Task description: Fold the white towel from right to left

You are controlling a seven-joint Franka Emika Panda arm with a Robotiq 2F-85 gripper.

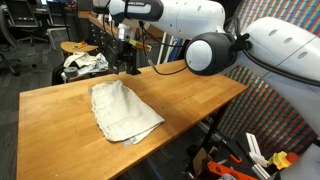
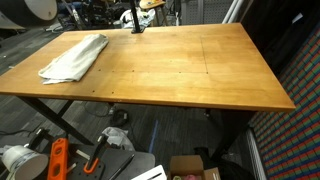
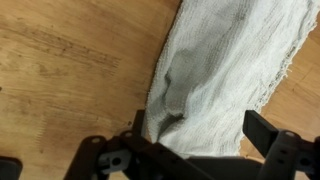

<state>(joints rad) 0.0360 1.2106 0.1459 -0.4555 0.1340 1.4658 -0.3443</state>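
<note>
**Exterior view.** The large off-white, softly wrinkled cloth towel (image 1: 122,110) lies on the rectangular wooden table (image 1: 195,95), left of centre, with one corner near the near edge. The black two-finger pincer (image 1: 125,62) hangs over the far part of the table, clear of the towel. No container stands on the table.

**Exterior view.** The towel (image 2: 75,57) occupies the far left area of the table (image 2: 200,70), close to the left edge. A brown cardboard box (image 2: 190,167) sits on the floor below the near edge. Its contents are too small to identify.

**Wrist view.** The pincer (image 3: 200,130) is wide and holds nothing. The towel (image 3: 230,60) shows between and beyond the jaws, with bare wood to its left.

**Hazards.**
- A shallow grasp may catch only a wrinkle or the frayed hem, so the cloth slips out mid-fold.
- The smooth wood gives little friction, so a low pull may drag the whole towel leftward instead of folding it.
- Because the towel lies near a table edge, such a drag may tip it off.
</note>
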